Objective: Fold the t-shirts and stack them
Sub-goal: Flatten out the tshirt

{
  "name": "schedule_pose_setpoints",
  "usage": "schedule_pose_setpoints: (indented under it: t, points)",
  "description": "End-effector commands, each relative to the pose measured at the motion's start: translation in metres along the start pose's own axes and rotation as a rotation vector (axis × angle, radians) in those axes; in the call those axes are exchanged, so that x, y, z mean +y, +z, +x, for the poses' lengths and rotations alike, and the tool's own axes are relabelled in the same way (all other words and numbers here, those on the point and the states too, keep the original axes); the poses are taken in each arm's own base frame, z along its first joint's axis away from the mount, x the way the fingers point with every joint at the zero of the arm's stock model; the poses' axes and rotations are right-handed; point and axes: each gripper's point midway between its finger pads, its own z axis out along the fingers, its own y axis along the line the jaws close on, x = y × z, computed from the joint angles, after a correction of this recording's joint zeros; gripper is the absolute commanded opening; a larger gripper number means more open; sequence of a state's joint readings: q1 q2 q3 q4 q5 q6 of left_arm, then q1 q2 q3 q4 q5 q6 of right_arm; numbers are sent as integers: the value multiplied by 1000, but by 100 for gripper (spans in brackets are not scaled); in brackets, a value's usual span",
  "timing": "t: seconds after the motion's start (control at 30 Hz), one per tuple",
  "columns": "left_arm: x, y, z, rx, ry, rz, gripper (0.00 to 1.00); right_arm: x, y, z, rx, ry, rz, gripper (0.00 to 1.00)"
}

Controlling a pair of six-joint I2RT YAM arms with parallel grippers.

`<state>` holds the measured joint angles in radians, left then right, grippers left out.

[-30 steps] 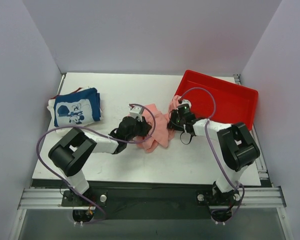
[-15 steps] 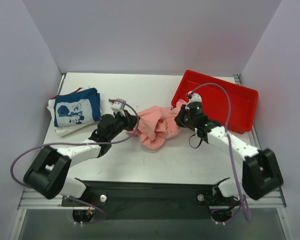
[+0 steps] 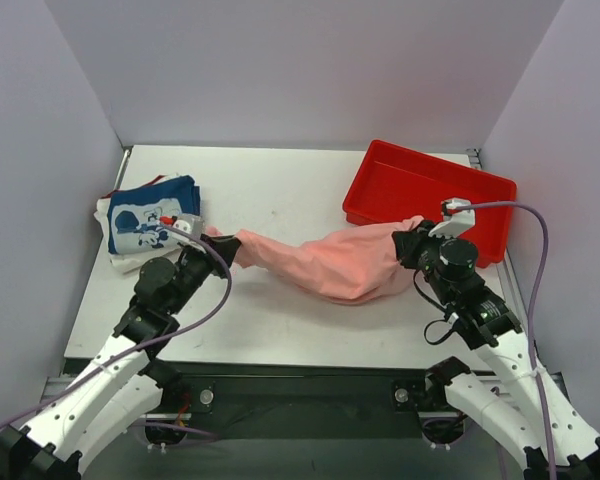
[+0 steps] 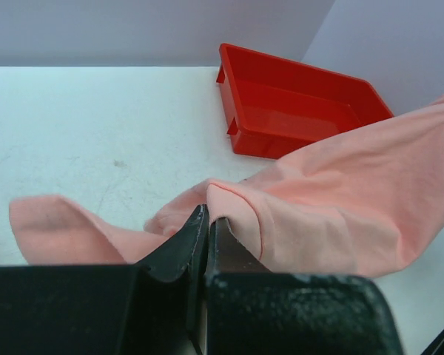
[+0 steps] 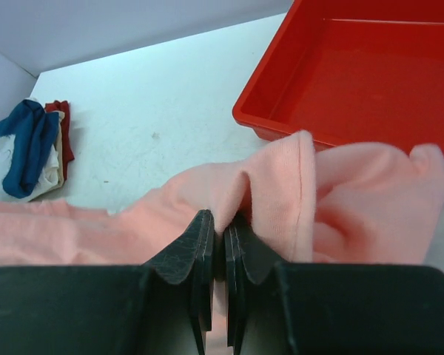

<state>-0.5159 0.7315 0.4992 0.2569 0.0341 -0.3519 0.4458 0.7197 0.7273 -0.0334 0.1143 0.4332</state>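
Observation:
The salmon-pink t-shirt [image 3: 325, 262] hangs stretched between my two grippers above the table's middle. My left gripper [image 3: 223, 249] is shut on its left end; the wrist view shows the jaws [image 4: 209, 216] pinching a fold of the pink cloth [image 4: 340, 200]. My right gripper [image 3: 408, 243] is shut on its right end, in front of the tray; its wrist view shows the jaws [image 5: 223, 220] clamped on a pink fold [image 5: 281, 185]. A navy shirt with a white mouse print [image 3: 152, 217] lies folded on white and red shirts at the far left, and also shows in the right wrist view [image 5: 22, 144].
A red plastic tray [image 3: 430, 195] stands empty at the back right; it shows in the left wrist view [image 4: 296, 100] and the right wrist view [image 5: 355, 66]. White walls close in the table on three sides.
Both arms have pulled back and apart, left gripper leftward and right gripper rightward. The pink shirt went from a crumpled heap on the table to a stretched, lifted span.

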Motion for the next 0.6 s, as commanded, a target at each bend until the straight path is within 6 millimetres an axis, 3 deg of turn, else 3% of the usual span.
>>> schedule_pose_setpoints:
  t: [0.0, 0.1, 0.2, 0.23, 0.3, 0.33, 0.37, 0.47, 0.57]
  points:
    - [10, -19, 5, 65, 33, -59, 0, -5, -12, -7, -34, 0, 11, 0]
    - [17, -22, 7, 70, 38, -93, 0, -11, -7, -6, -36, -5, 46, 0]
    - [25, -10, 22, 116, 36, -109, 0, -24, 6, -1, -18, -32, 130, 0]
    - [33, -2, 38, 171, 35, -129, 0, -27, 10, 0, -14, -40, 151, 0]
    - [41, 12, 46, 204, 32, -136, 0, -41, 23, 5, 6, -70, 233, 0]
    - [53, 22, 69, 274, 30, -162, 0, -44, 27, 2, 2, -77, 256, 0]
    - [60, 29, 75, 291, 37, -177, 7, -51, 31, 2, 2, -86, 293, 0]
    - [88, 53, 99, 351, 51, -240, 46, -63, 48, 7, 42, -98, 357, 0]
    - [104, 61, 120, 406, 57, -294, 72, -69, 58, 18, 85, -105, 377, 0]
